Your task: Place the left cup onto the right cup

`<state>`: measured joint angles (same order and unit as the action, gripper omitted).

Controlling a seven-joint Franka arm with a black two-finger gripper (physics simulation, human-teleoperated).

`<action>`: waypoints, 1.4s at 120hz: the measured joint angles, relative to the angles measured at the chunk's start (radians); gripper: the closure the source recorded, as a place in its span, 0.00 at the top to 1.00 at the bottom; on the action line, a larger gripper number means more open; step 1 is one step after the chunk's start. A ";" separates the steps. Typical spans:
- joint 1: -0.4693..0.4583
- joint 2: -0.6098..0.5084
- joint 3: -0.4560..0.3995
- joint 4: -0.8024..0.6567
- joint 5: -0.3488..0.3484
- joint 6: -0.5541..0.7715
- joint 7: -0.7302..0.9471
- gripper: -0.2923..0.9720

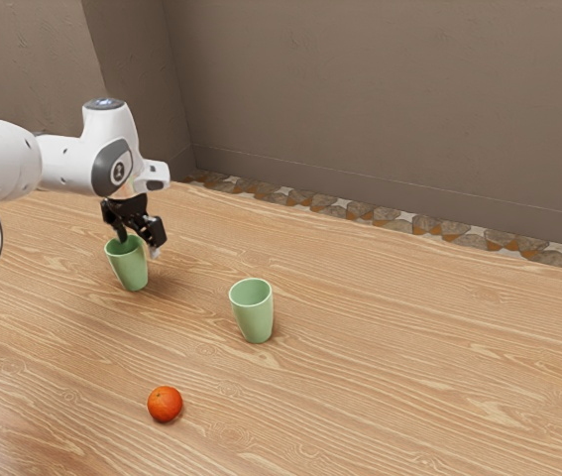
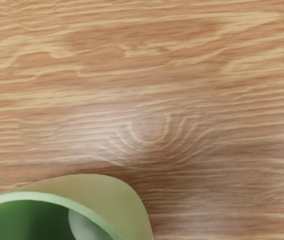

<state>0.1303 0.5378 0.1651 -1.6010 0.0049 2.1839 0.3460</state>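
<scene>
Just under the spread jaws, the left cup [image 1: 128,263] stood upright on the worktop [image 1: 380,327], seemingly lined up for a rim grasp. Farther out, the right cup [image 1: 252,309] stood mouth-up, ready to receive it. An orange [image 1: 165,404] lay well apart.

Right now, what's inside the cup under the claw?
The left cup shows its green inner wall and one pale patch I cannot identify. Its bottom is out of sight behind its own wall.
</scene>
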 joint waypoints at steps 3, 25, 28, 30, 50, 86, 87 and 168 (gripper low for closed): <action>0.000 0.002 0.000 0.000 -0.002 0.000 0.003 0.77; 0.000 0.014 -0.001 -0.007 -0.016 0.014 0.020 0.76; 0.000 0.015 -0.002 -0.009 -0.019 0.016 0.022 0.76; 0.000 0.016 -0.003 -0.010 -0.021 0.017 0.023 0.75; 0.000 0.024 -0.005 -0.014 -0.038 0.024 0.034 0.60; 0.000 0.018 0.002 -0.015 -0.042 0.027 0.050 0.30; 0.000 0.018 0.002 -0.015 -0.041 0.027 0.050 0.29; -0.008 -0.067 -0.002 -0.018 -0.030 0.006 0.053 0.15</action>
<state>0.1227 0.4708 0.1627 -1.6187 -0.0248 2.1899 0.3994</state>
